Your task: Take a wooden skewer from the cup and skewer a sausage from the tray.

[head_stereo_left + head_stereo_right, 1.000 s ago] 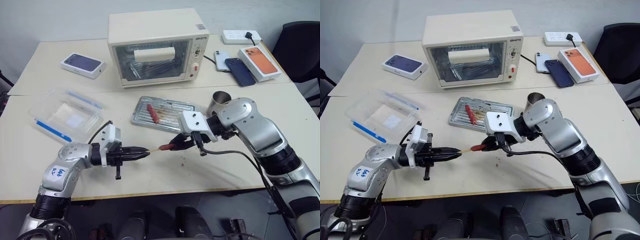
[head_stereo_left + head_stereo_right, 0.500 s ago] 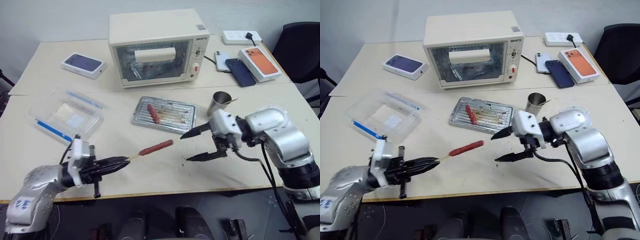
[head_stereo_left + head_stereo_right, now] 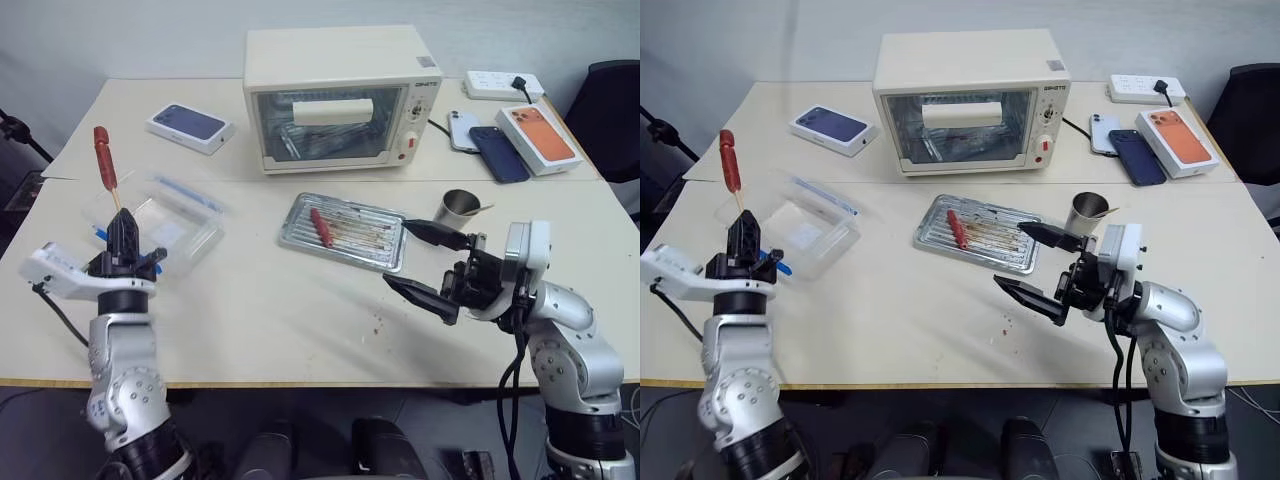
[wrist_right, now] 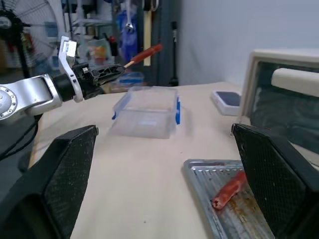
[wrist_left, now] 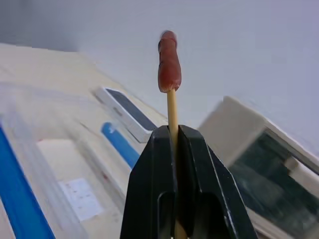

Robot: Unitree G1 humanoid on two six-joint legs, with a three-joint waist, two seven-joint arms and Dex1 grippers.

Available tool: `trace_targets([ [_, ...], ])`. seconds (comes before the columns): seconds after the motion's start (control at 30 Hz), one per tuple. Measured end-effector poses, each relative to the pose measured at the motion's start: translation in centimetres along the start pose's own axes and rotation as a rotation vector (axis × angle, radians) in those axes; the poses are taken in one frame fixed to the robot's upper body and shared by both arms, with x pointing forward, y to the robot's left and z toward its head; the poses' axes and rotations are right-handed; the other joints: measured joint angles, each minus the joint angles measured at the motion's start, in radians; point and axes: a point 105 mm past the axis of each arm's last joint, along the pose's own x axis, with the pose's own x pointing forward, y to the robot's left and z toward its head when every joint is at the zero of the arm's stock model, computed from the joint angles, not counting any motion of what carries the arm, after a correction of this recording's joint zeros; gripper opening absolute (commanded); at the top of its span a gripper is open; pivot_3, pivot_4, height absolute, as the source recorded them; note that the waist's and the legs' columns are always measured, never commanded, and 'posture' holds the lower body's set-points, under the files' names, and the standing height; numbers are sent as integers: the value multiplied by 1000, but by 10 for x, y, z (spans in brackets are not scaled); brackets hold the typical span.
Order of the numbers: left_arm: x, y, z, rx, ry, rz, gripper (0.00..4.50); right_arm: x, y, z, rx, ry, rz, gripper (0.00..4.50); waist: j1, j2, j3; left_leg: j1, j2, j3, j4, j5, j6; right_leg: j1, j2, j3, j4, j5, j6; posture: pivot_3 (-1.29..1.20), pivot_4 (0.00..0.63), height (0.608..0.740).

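Left eye view: the sausage (image 3: 101, 157), skewered, has been lifted left of the tray (image 3: 345, 232) by the clamped left gripper (image 3: 124, 228); the right gripper (image 3: 428, 264) has been opened wide, empty.

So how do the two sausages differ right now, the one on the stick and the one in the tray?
The sausage on the wooden skewer stands upright in the air, above the shut left hand; the sausage in the tray lies flat on the ridged tray. The first is pierced through one end and held off to the robot's left; the second is loose and untouched. Both are small, reddish-brown and look alike in size.
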Motion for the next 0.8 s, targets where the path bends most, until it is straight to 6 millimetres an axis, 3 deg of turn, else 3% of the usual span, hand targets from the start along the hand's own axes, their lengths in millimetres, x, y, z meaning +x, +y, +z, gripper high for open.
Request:
trace_targets([
  [0.13, 5, 17, -11, -15, 28, 128, 0, -5, -3, 0, -39, 20, -29, 4493, -4, 0, 0, 0, 1, 1, -1, 0, 0, -1, 1, 0, 0, 0, 0, 0, 150, 740],
  [0.37, 5, 15, -22, -39, 78, 114, 1560, -11, -10, -2, -60, 41, -46, 4500, -2, -1, 0, 0, 1, 1, -1, 0, 0, -1, 0, 0, 0, 0, 0, 0, 150, 740],
  [0.57, 7, -16, -29, 170, 161, -155, 3012, -14, -8, -6, -64, 87, -10, 4500, -2, -1, 0, 0, 0, 1, -2, 0, 0, -1, 0, 0, -1, 0, 0, 0, 150, 740],
  [0.67, -4, -28, -34, 390, 233, -366, 3682, -22, -9, -16, -39, 146, 3, 4500, -6, 0, 0, 1, 1, 1, -4, 0, 0, -1, 1, 1, -1, 0, 0, 0, 150, 740],
  [0.8, -49, -42, -48, 648, 427, -809, 3682, -37, -6, -30, -16, 239, 50, 4500, -13, 0, 0, 2, 1, 1, -6, 0, 0, 0, 0, 2, -3, -1, -1, 0, 150, 740],
])
